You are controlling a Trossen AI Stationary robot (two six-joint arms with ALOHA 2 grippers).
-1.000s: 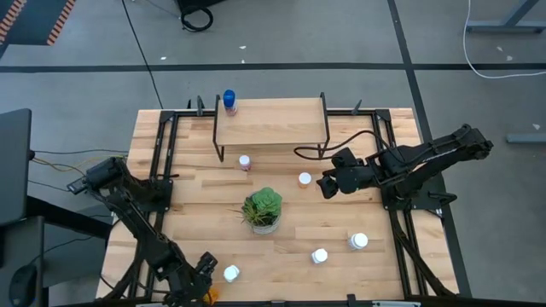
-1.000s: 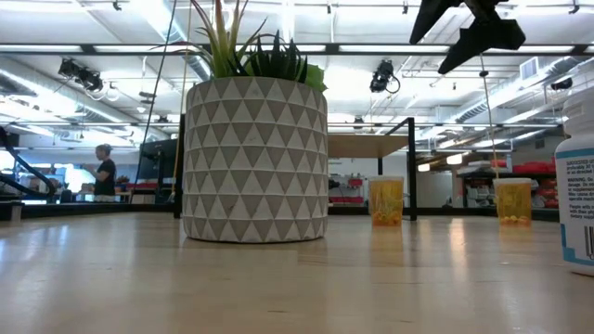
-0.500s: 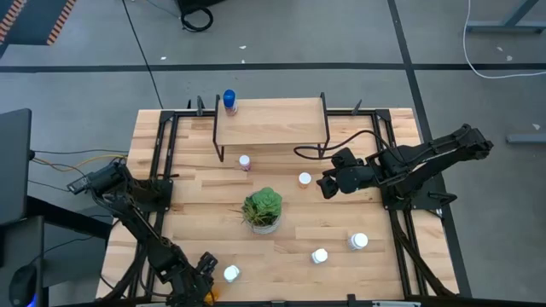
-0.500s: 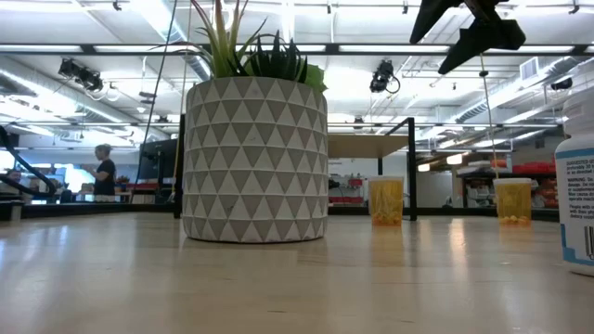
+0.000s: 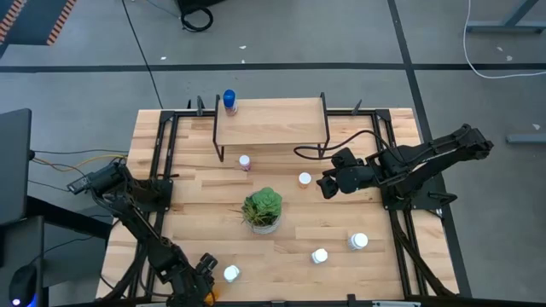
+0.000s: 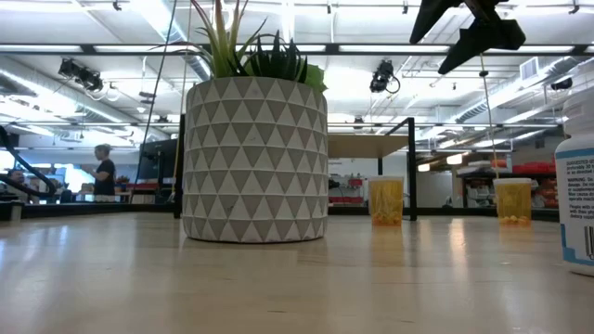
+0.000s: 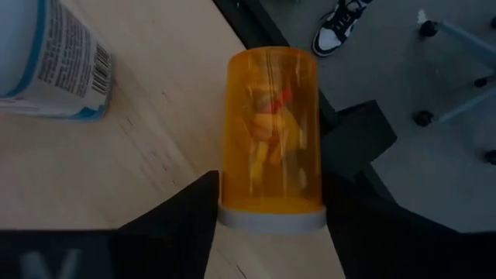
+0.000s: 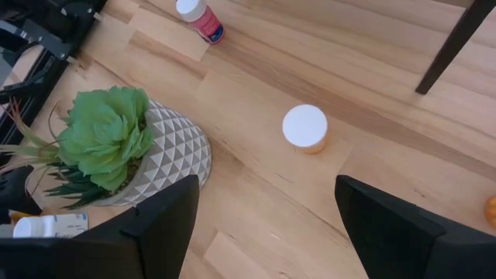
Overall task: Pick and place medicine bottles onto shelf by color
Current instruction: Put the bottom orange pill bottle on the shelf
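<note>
Between L gripper (image 7: 267, 225) fingers: orange bottle (image 7: 271, 132), upside-down.

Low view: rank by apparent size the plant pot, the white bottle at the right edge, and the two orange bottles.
1. plant pot, largest
2. white bottle, cropped and near the camera, so unsure
3. two orange bottles, look alike; farther back

Two black jointed arms (image 5: 141, 230), black cable loop by the right arm (image 5: 426, 162).

A white-capped bottle (image 8: 304, 129) stands between the potted plant (image 8: 124, 147) and a black leg (image 8: 456, 43).
</note>
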